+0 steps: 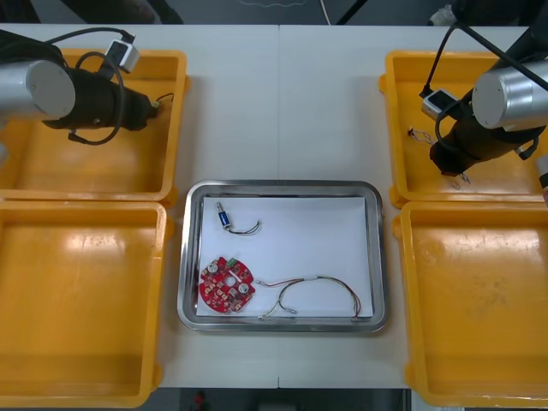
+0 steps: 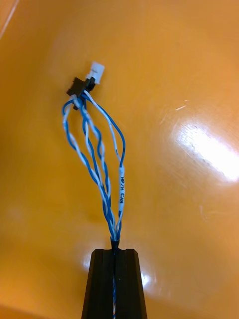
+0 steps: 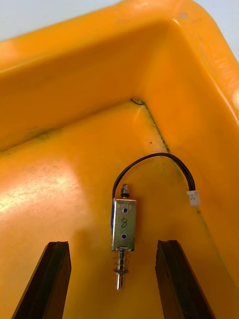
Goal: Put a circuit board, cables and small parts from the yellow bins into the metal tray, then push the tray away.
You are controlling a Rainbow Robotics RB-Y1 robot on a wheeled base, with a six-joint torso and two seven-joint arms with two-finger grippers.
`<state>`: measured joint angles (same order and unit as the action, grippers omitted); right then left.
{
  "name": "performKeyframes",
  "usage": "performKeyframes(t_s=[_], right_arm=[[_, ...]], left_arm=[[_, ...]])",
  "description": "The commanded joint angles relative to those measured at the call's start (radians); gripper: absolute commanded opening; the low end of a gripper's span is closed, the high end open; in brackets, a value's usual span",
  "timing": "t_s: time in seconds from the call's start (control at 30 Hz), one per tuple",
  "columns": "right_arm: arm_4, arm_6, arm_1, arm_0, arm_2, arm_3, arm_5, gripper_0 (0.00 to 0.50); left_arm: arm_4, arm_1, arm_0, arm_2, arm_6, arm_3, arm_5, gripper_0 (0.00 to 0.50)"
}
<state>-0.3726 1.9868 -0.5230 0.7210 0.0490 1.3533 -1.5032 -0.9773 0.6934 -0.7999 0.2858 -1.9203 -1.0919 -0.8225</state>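
Left wrist view: left gripper point(image 3: 113, 244), spread, straddles a boxy silver small metal part point(image 3: 123, 224) near the wall of the yellow plastic bin point(image 3: 59, 65). It looks rigid, so clamp its flat sides. The right gripper point(image 2: 115, 251) pinches a limp twisted blue and white cable point(image 2: 121, 192).

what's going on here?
Right gripper is shut on a blue and white cable in the far right yellow bin. Left gripper is open around a small metal part in the far left yellow bin. The metal tray already holds a red circuit board, a second small metal part and a red and yellow cable.
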Motion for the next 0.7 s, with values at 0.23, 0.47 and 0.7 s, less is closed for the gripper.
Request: performKeyframes(t_s=[0.23, 0.47, 0.7], right_arm=[[0.015, 0.023, 0.011, -0.011, -0.106, 0.256, -0.252, 0.000], [-0.006, 0.027, -0.006, -0.009, -0.135, 0.435, -0.417, 0.000], [-0.172, 0.027, -0.042, -0.008, -0.130, 0.569, -0.417, 0.000]], left_arm=[[0.023, -0.046, 0.004, 0.044, -0.031, 0.024, 0.068, 0.500], [0.035, -0.057, 0.004, 0.075, -0.032, 0.046, 0.123, 0.500], [0.045, -0.063, 0.008, 0.075, -0.042, 0.050, 0.132, 0.449]])
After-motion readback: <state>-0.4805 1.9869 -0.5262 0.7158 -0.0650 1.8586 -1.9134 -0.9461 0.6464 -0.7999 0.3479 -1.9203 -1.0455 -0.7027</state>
